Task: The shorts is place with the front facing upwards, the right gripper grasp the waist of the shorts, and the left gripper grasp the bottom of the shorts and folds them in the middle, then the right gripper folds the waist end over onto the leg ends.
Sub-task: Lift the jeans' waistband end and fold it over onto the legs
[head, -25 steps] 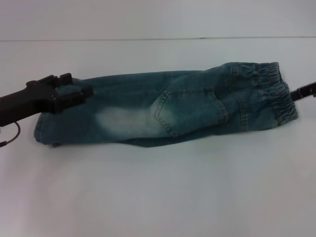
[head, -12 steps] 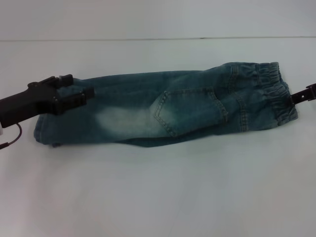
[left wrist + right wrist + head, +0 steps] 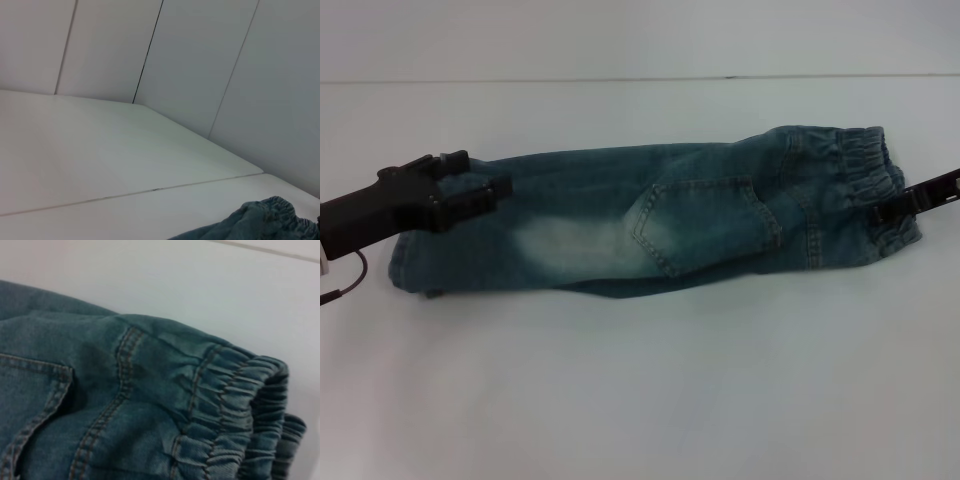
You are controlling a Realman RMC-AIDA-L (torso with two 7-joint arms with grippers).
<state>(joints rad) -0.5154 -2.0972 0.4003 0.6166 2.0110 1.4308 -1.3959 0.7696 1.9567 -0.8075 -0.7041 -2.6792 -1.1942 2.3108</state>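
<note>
Both grippers sit at opposite ends of the shorts in the head view. Biggest of the two is the left gripper [image 3: 485, 193], a black block reaching in from the left edge of the frame, its fingers lying over the upper corner of the leg ends; I cannot tell from here whether they are spread or pinched on the cloth. At the right edge of the frame the right gripper [image 3: 892, 205] shows only as a thin dark tip touching the gathered waistband; whether it has hold of the fabric I cannot tell either.

Under everything is the white table [image 3: 640, 390], which fills the frame, with a thin seam line running across near the top.

Next in size, the denim shorts [image 3: 650, 225] lie folded lengthwise into one long band across the middle of the frame, leg ends at the left, elastic waist [image 3: 870, 170] at the upper right. A stitched pocket [image 3: 705, 225] faces up just right of centre, with a faded pale patch to its left.

Close up in the right wrist view, the puckered waistband [image 3: 235, 405] fills the lower right, with a seam of orange stitching running beside it. Only a small bit of the denim [image 3: 265, 220] peeks into the lower right corner of the left wrist view.
</note>
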